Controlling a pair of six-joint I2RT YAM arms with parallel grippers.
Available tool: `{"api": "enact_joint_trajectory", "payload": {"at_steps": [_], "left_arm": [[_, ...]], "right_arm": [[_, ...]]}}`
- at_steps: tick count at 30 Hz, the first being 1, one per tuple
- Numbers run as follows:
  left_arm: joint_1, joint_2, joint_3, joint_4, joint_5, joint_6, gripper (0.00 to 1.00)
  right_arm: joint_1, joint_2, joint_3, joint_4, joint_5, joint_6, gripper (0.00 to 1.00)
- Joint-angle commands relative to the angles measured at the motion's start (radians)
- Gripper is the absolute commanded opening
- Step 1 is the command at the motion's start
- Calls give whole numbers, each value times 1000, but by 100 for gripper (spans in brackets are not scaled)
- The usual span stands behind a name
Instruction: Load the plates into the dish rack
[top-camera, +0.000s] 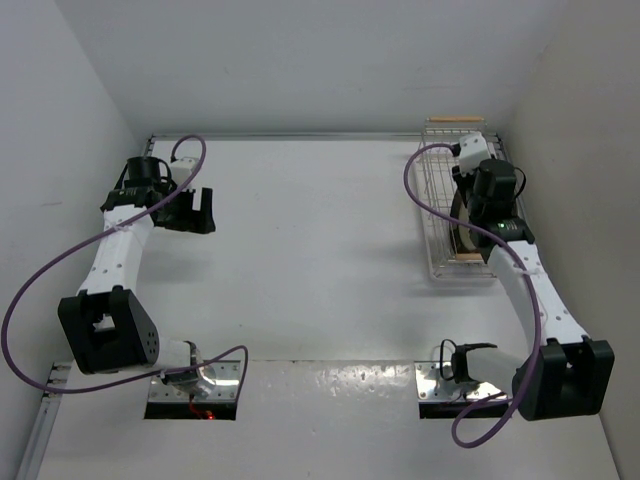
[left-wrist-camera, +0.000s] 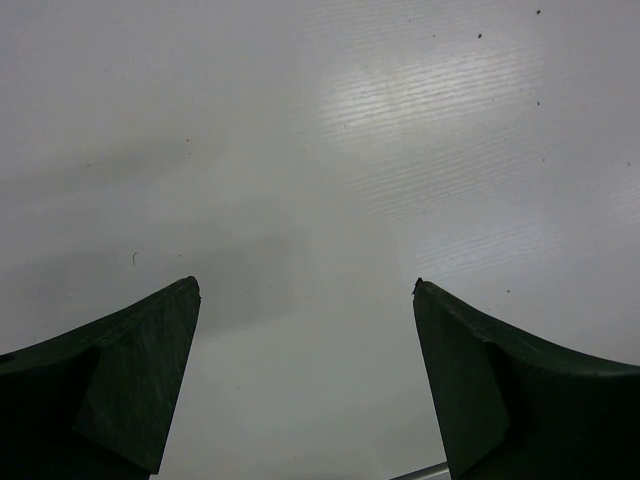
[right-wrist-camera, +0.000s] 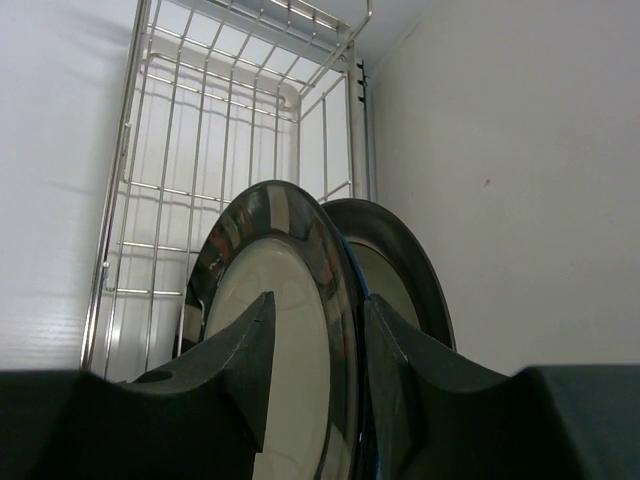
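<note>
1. Step in hand: judged to be the release of a plate just seated in the rack (top-camera: 436, 200). No plate lies on the table (left-wrist-camera: 300, 120) in any view, so loading looks nearly or wholly done.
2. Location of plates: the rack sits at the far right of the table, hard by the right wall. In the right wrist view, two plates stand on edge in it, one behind the other. The front plate (right-wrist-camera: 285, 260) is cream with a dark, light-marked rim. The rear plate (right-wrist-camera: 400, 260) has a plain dark rim. A third plate cannot be made out with certainty.
3. Right claw (right-wrist-camera: 318, 298): the jaws are partly spread and straddle the top rim of the front plate. The left finger (right-wrist-camera: 245, 350) stands off the plate's face. Whether the right finger (right-wrist-camera: 395, 365) touches the back of the rim cannot be told. No pinch is evident.
4. Left claw (left-wrist-camera: 305, 285): the jaws are spread wide and hold nothing. It hangs over bare table at the far left, well apart from the rack.
5. Next move, as judged: spread the right jaws clear of the rim, then withdraw along the plate's own plane. A sideways drag could tip the front plate against the rear one.
</note>
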Motion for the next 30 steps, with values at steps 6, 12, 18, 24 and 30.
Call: {"api": "enact_joint_trajectory", "payload": {"at_steps": [6, 12, 18, 24, 30], "left_arm": [[-7, -1, 24, 16, 7, -3, 92], [-7, -1, 24, 16, 7, -3, 92], [-7, -1, 24, 16, -2, -3, 92], [-7, -1, 24, 16, -105, 17, 92], [-7, -11, -43, 16, -143, 49, 92]], "right_arm": [[-1, -8, 93, 27, -19, 11, 45], [-1, -17, 145, -8, -31, 22, 55], [-4, -83, 239, -164, -170, 192, 89], [0, -255, 115, -266, -465, 478, 100], [2, -540, -288, -281, -507, 805, 100]]}}
